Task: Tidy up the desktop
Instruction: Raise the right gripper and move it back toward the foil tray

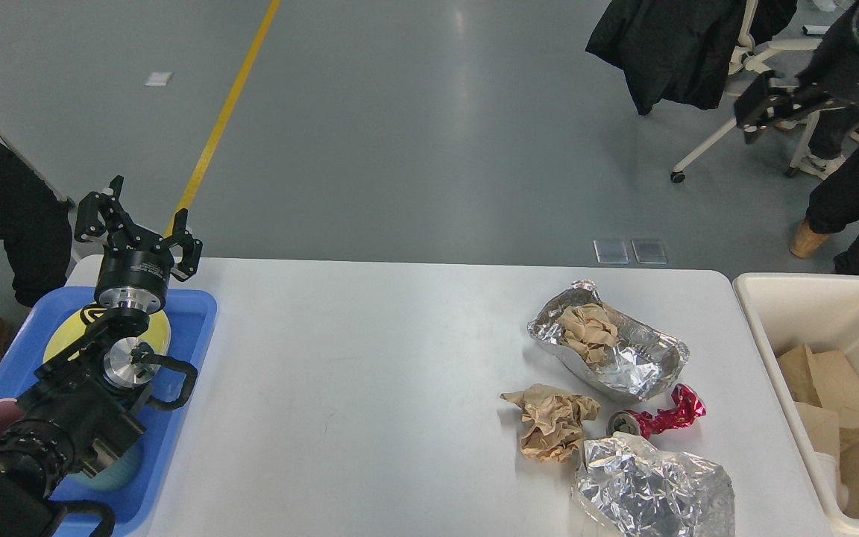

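Background: what I see behind the workspace.
Grey glossy floor (414, 134), yellow floor line (224, 115), white office chair (761, 89) draped with black jacket (668, 45).

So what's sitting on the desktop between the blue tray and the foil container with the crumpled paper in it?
Nothing: in the head view, the desktop is bare between the blue tray and the foil container.

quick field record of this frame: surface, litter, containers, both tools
surface: desktop, white
litter: foil tray holding crumpled brown paper; loose paper wad; crushed red can; foil sheet
left container: blue tray with dishes
right container: cream bin with brown paper
left tool: open, empty, over tray
right tool: raised high at right, state unclear
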`<action>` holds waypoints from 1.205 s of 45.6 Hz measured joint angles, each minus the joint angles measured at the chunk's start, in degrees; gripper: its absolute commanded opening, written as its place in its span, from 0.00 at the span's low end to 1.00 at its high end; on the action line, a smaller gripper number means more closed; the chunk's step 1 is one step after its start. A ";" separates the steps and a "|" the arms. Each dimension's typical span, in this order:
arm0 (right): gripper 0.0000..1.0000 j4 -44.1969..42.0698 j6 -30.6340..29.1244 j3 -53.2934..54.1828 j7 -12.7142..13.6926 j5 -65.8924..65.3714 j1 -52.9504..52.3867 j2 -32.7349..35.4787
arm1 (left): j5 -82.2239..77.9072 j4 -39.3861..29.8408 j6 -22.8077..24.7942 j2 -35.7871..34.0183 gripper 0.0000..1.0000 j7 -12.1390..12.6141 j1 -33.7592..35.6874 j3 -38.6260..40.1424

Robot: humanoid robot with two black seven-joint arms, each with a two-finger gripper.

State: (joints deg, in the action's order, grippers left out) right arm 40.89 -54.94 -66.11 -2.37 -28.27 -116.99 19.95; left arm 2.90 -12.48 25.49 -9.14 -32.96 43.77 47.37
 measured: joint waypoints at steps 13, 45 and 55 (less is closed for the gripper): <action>1.00 21.65 -0.06 8.17 -0.03 1.49 -8.28 -8.16 | 0.00 0.00 0.00 0.00 0.96 0.00 0.00 0.00; 1.00 17.61 -0.05 6.90 0.18 3.97 -2.96 -4.67 | 0.00 0.00 0.00 0.00 0.96 0.00 0.00 0.00; 1.00 11.07 3.59 4.06 0.27 3.91 9.81 -3.10 | -0.02 0.00 0.00 -0.01 0.96 0.00 0.00 0.00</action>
State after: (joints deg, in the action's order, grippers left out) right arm 51.96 -51.35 -62.06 -2.11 -24.36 -107.18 16.85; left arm 2.88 -12.48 25.49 -9.14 -32.96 43.77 47.37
